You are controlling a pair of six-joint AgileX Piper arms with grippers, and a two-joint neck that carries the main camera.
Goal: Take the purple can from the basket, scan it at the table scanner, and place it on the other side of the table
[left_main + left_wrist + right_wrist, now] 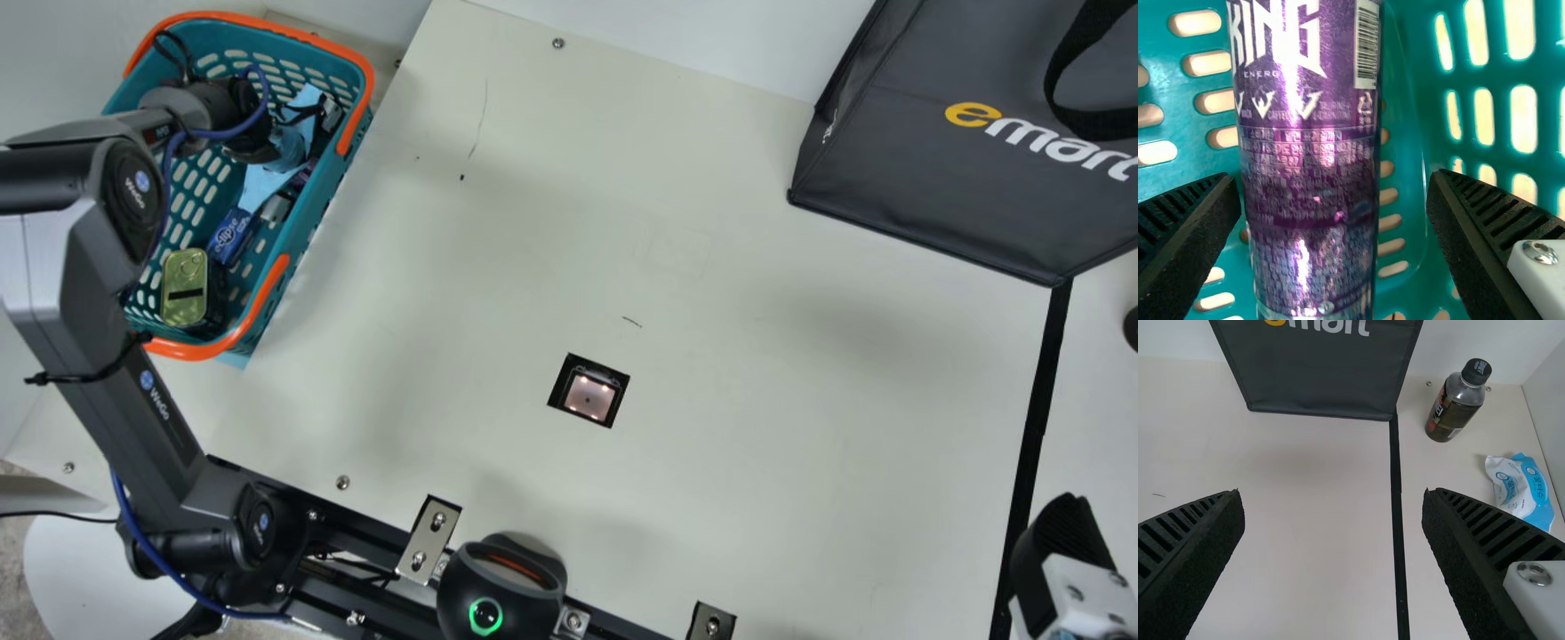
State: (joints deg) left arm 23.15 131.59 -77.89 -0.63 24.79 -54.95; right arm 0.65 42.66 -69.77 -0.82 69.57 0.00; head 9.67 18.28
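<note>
The right gripper (1060, 535) hangs open above the pale worktop (1318, 500). A black strip (1397, 513) runs from a corner of a dark bag (1318, 377); across it, a black-capped bottle (1454, 408) stands near a white-and-blue packet (1518, 483).

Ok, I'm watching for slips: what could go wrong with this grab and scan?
The left gripper is open with uneven gaps beside the purple can, so closing could shove it sideways in the basket. Its barcode sits toward one side, so it may miss the scanner.

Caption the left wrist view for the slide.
Left gripper, open, over the purple can in the teal basket.
</note>
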